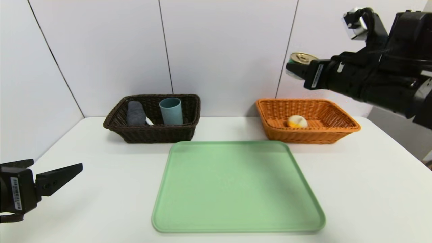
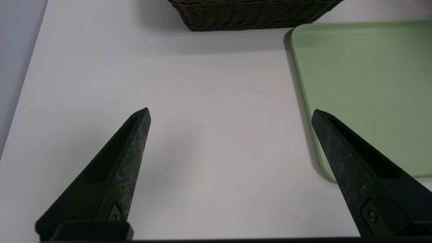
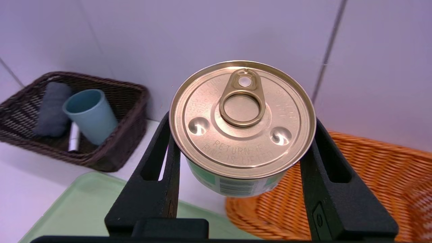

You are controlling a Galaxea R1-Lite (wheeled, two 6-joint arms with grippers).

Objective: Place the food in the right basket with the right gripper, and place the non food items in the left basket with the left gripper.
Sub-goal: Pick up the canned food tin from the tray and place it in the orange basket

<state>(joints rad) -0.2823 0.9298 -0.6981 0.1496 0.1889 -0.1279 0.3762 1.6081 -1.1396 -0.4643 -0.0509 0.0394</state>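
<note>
My right gripper (image 1: 297, 67) (image 3: 241, 135) is shut on a food can (image 1: 301, 58) (image 3: 242, 121) with a gold pull-ring lid and green label, held high above the orange right basket (image 1: 337, 130) (image 3: 371, 182). A pale round food item (image 1: 297, 121) lies inside that basket. The dark brown left basket (image 1: 152, 133) (image 3: 111, 155) (image 2: 253, 15) holds a teal cup (image 1: 171, 110) (image 3: 89, 114), a grey cloth roll (image 1: 135, 113) (image 3: 52, 108) and a small white item (image 3: 73, 136). My left gripper (image 1: 57, 173) (image 2: 231, 116) hangs open and empty over the table's near left.
A green tray (image 1: 236, 185) (image 2: 364, 84) (image 3: 77, 206) lies bare in the middle of the white table (image 1: 371, 189), in front of both baskets. White wall panels stand close behind the baskets.
</note>
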